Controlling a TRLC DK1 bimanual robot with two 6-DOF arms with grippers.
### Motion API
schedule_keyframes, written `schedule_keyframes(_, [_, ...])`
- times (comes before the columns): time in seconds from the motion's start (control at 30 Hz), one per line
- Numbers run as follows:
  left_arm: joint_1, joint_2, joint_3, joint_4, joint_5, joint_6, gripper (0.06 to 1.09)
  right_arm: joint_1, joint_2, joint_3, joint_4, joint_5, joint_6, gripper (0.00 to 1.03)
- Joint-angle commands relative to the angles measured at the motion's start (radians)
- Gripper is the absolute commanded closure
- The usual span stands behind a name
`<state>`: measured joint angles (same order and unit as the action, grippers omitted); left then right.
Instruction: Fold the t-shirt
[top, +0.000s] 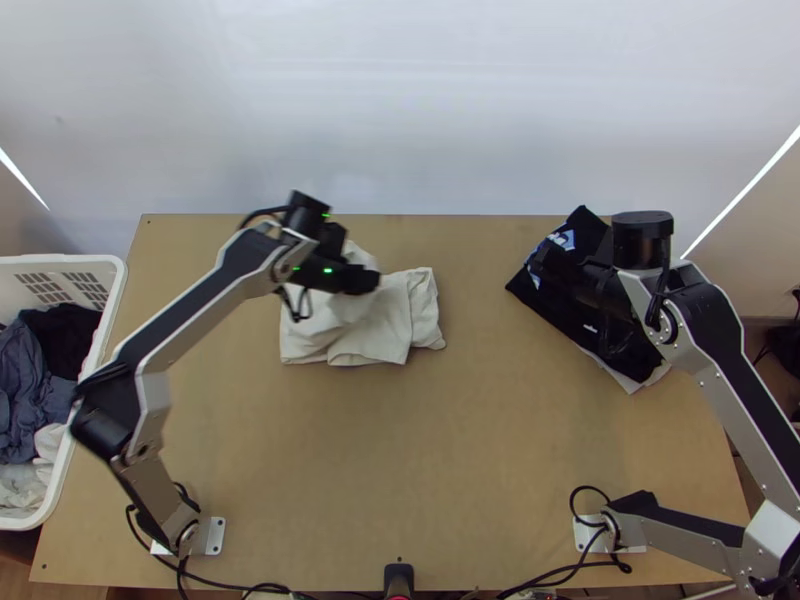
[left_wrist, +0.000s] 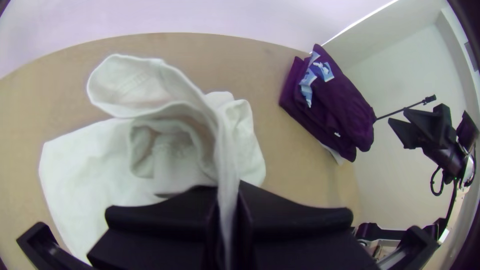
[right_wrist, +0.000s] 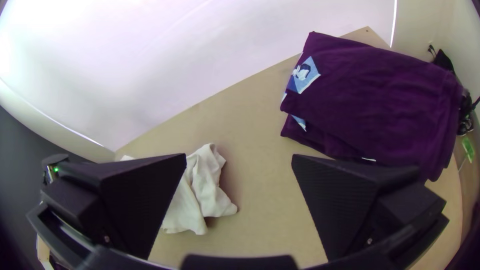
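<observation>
Smooth white sheeting (top: 450, 120) rises behind the light wooden table (top: 450, 450), where a soft cream-white cloth t-shirt (top: 375, 335) lies toward the far side, left of the middle. The left pincer (top: 362, 280) is over it, closed on a raised fold. From where I stand, the rest of the shirt lies below and around that grip, touching the wood. The left wrist view shows the pinched strip running up between two wide, flat black fingers (left_wrist: 295, 212), and just beyond them the cloth curls into a rounded, open loop.

The right pincer (top: 572, 300) is well apart from the shirt, its broad fingers wide, with no cloth between them. It is above a neatly folded dark garment pile (right_wrist: 380, 105), squared in outline, with a blue-and-white print near one corner and a pale layer peeking out beneath.

The shirt looks matte and pliable: flatter and smoother on its left part, creased and lumpy toward the right end, where a short piece with a crumpled edge sticks out. As it lies, the longer direction runs from side to side across the table, with the raised portion bunched upward near its far side. Which way the neck points, I cannot tell.

Beside the table's left edge is a white plastic laundry basket (top: 60, 260) with slotted walls, holding loosely heaped blue-grey cloth (top: 30, 390), black cloth (top: 65, 335) and some whitish fabric (top: 20, 488).
</observation>
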<state>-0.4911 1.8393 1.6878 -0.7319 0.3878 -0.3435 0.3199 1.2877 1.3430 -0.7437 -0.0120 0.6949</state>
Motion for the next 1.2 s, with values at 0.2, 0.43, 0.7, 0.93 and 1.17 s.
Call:
schedule_keyframes(0.2, [-0.208, 0.189, 0.311, 0.006, 0.071, -0.023, 0.1, -0.015, -0.021, -0.071, 0.024, 0.0, 0.014, 0.05])
schedule_keyframes(0.43, [-0.159, 0.156, 0.398, 0.034, 0.074, -0.046, 0.1, 0.028, 0.013, -0.171, 0.07, -0.006, 0.012, 0.05])
schedule_keyframes(0.7, [0.062, 0.077, 0.383, -0.02, 0.103, -0.035, 0.1, 0.148, 0.203, -0.15, 0.152, -0.108, 0.023, 0.05])
schedule_keyframes(0.93, [0.212, -0.097, 0.197, -0.023, 0.102, -0.006, 0.1, 0.174, 0.478, 0.05, 0.153, -0.424, 0.118, 0.05])
schedule_keyframes(1.17, [0.321, -0.215, 0.13, -0.023, 0.102, -0.006, 0.1, 0.128, 0.585, 0.067, 0.211, -0.543, 0.081, 0.05])
